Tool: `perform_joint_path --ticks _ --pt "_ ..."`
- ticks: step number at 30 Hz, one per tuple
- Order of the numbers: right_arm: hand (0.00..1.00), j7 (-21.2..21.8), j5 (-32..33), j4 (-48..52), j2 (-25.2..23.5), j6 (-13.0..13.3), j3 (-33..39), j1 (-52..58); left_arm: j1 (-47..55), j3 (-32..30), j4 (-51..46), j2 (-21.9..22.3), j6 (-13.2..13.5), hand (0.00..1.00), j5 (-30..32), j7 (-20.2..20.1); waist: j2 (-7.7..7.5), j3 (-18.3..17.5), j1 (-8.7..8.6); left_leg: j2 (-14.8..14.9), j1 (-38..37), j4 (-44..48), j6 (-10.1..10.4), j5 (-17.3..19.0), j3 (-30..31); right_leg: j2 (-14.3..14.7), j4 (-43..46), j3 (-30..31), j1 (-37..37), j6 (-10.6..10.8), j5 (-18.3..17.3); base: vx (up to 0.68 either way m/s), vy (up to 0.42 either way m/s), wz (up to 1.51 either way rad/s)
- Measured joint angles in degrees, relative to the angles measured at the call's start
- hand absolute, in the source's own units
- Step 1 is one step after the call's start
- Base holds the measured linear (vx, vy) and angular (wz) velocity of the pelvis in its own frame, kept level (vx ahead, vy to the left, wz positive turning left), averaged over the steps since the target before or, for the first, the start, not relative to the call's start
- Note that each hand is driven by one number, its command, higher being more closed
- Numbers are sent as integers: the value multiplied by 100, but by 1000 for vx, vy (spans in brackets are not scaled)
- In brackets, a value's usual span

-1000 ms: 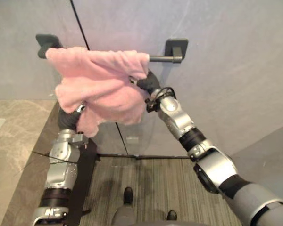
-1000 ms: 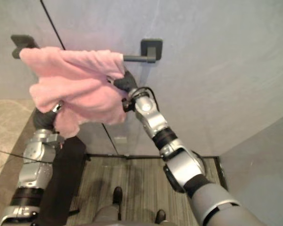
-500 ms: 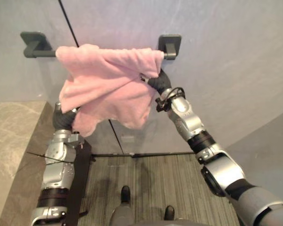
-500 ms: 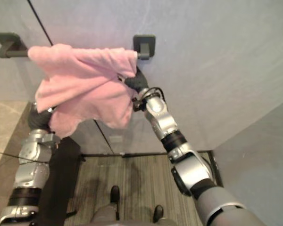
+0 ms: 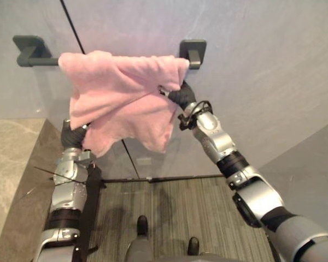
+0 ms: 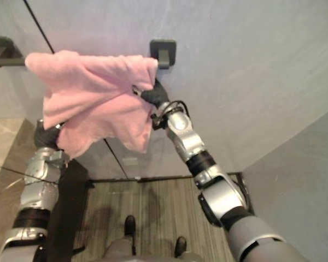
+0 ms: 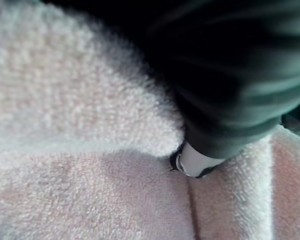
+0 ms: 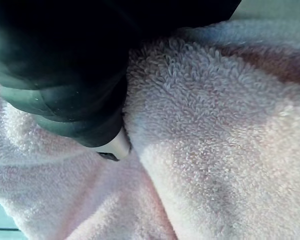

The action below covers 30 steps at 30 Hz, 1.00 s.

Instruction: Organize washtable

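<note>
We see the pink towel (image 5: 123, 95) draped over the dark towel bar (image 5: 41, 59) on the grey wall, reaching its right bracket (image 5: 192, 50). Our left hand (image 7: 225, 90) and right hand (image 8: 65, 75) are buried in its folds; we cannot tell how the fingers sit.

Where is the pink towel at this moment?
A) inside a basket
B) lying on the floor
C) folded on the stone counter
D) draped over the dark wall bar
D: the pink towel hangs bunched over the dark wall bar, with its lower edge dangling free.
</note>
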<state>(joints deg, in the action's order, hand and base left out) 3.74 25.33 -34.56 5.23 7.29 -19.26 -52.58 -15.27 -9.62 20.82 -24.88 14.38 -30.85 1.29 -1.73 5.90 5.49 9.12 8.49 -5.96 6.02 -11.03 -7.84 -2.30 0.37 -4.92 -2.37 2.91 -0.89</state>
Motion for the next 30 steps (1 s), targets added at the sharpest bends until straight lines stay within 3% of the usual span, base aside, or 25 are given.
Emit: perform_joint_path --ticks 30 --pt "100 -5 223 -13 -244 21 -762 -235 -204 -247 920 -81 67 100 6 117 5 1 -15 5 -26 2 4 1 -3 15 24 15 4 -10 -5 0 0 0"
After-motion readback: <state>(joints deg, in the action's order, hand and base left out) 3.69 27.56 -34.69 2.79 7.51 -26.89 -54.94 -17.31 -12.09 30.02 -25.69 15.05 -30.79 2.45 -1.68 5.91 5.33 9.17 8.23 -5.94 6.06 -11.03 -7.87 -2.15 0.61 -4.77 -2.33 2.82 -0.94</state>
